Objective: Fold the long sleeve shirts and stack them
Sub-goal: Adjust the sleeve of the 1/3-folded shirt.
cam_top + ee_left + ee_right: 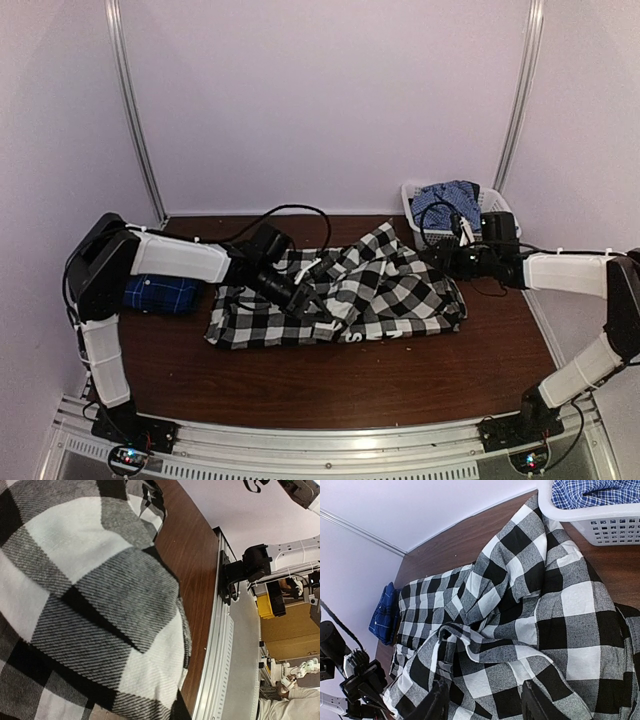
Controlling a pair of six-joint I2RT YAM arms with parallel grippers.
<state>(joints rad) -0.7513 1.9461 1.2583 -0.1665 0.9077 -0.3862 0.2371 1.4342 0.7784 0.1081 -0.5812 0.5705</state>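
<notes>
Dim, even light with a purplish cast; overhead view soft, bowed at edges; shadows faint.

Close-up: b&w checked shirt (90, 595) fills left & centre, big checks, coarse twill weave, lying in overlapping folds. To its right a strip of brown table (192, 555), then a metal rail (220, 645) w/ a black arm base (252, 567) mounted on it. Tan cardboard (290, 630) beyond.

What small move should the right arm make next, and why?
Probably lower the right gripper and close it on the black-and-white checked shirt: its fingers stand open over the cloth, and the shirt lies bunched, not flat, so it likely needs spreading before any fold.
</notes>
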